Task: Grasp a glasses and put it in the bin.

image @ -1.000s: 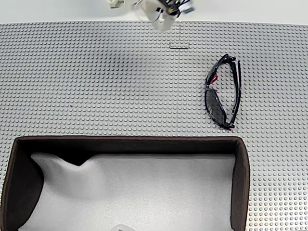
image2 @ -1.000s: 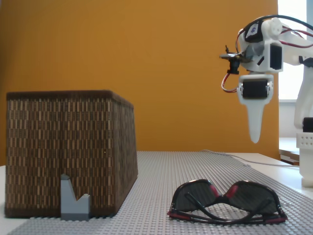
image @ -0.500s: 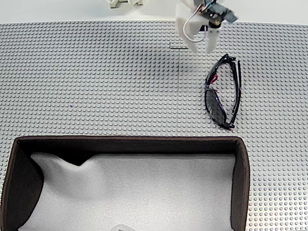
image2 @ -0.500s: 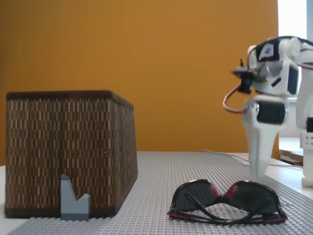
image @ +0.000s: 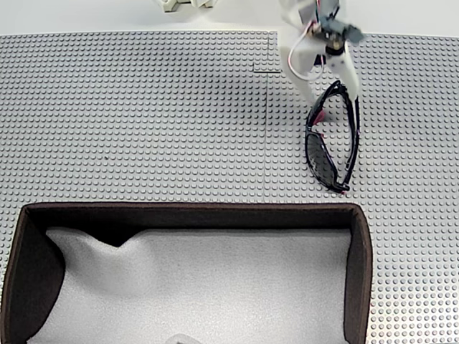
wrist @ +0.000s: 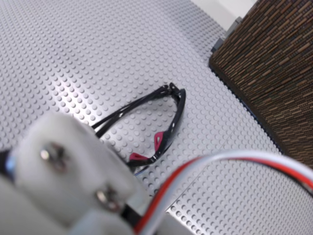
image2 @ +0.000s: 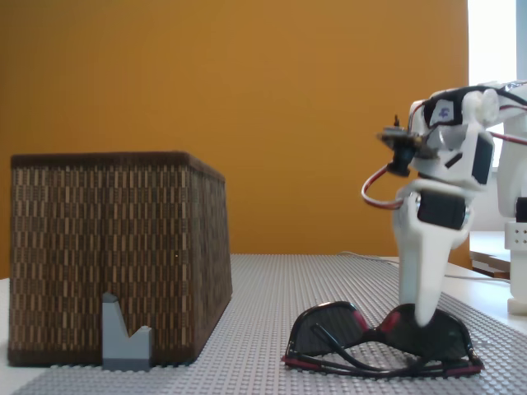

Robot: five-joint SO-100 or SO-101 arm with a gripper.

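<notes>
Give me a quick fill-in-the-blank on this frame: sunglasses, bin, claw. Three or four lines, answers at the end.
1. The glasses lie on the studded grey ____, outside the bin.
2. The bin's inside is lined with lumpy ____ foam.
3. In the side-on fixed view, the claw is lowered over the ____.
4. In that view, a small ____ block stands against the bin's woven wall.

Missing words: baseplate; white; glasses; grey

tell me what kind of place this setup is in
Probably a hobby or lab robotics bench: a grey studded building-plate tabletop, a white 3D-printed-looking gripper over black sunglasses, and a plain orange wall.
</notes>
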